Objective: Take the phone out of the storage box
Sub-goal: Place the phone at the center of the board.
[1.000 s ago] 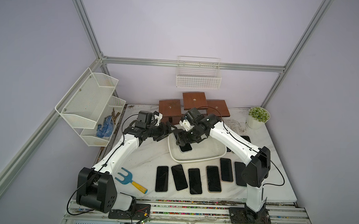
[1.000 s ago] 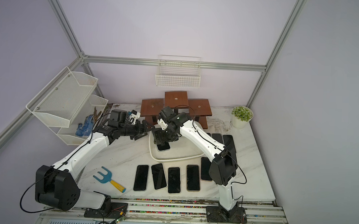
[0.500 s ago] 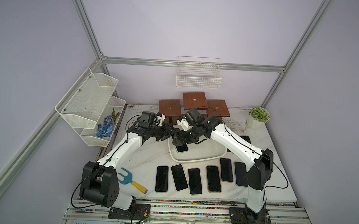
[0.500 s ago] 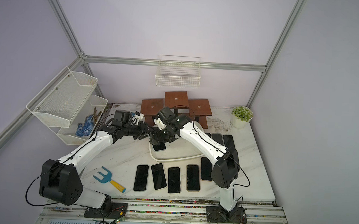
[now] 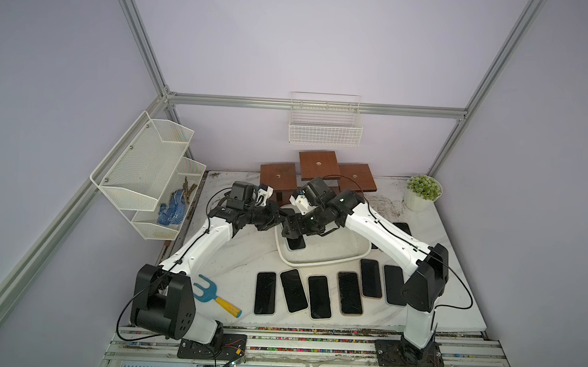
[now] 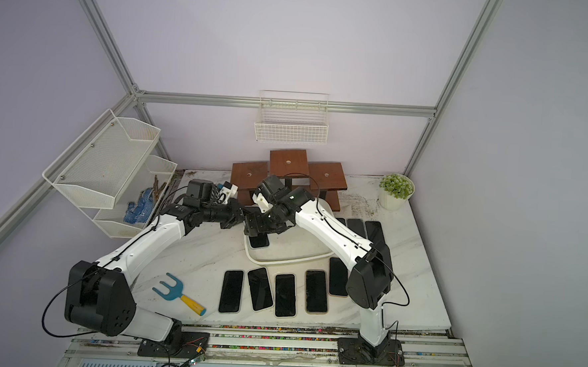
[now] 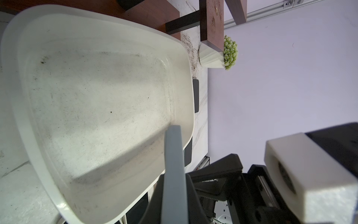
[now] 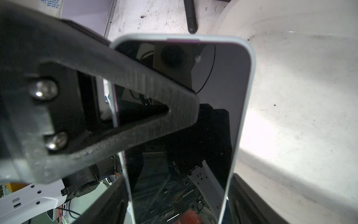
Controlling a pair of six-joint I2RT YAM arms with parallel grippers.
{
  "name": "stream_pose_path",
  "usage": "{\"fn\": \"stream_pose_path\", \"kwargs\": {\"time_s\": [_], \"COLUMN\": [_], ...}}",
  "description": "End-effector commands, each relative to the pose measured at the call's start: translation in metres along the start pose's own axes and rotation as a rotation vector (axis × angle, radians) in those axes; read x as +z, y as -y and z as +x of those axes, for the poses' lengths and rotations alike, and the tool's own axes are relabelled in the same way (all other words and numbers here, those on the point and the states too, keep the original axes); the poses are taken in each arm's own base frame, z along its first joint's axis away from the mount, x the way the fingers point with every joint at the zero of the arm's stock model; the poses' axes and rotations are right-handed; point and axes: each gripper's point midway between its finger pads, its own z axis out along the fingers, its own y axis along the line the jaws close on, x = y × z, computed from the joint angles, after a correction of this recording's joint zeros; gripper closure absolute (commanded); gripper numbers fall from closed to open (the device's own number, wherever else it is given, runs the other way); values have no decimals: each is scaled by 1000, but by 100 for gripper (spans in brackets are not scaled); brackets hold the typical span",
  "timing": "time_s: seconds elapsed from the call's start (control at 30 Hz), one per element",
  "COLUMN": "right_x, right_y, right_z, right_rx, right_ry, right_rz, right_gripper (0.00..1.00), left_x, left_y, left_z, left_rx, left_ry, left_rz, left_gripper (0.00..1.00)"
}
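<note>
White storage box (image 5: pixel 319 263), left wall: left fingers (image 8: pixel 147 93), apart earlier, clamp the phone (image 8: pixel 222 77); right fingers (image 8: pixel 249 205) flank it, grip unclear.

Nothing written can be read anywhere; even the phone (image 8: pixel 222 81) shows only a dark, unlit screen.

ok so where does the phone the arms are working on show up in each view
Top view: the phone, dark, just below centre, at the left end of the storage box.
Top view: same spot, slightly left of centre.
Left wrist: edge-on grey strip rising from the bottom edge.
Right wrist: fills the middle, screen towards the camera.
Shared landmark: the white storage box, in all four.
</note>
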Motion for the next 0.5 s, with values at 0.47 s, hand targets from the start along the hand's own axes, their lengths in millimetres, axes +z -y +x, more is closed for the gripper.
{"fn": "stream_pose_path", "kwargs": {"time_s": [0.47], "right_x": [-120], "right_y": [58], "right_z": [-41], "right_rx": [62], "right_ry": [299], "right_rz": [-14], "right_gripper": [0], "left_x": [-95], "left_y": [-39], "left_z": [28], "left_rx": [112], "left_ry": [18], "left_rz": [-367], "left_gripper": [100]}}
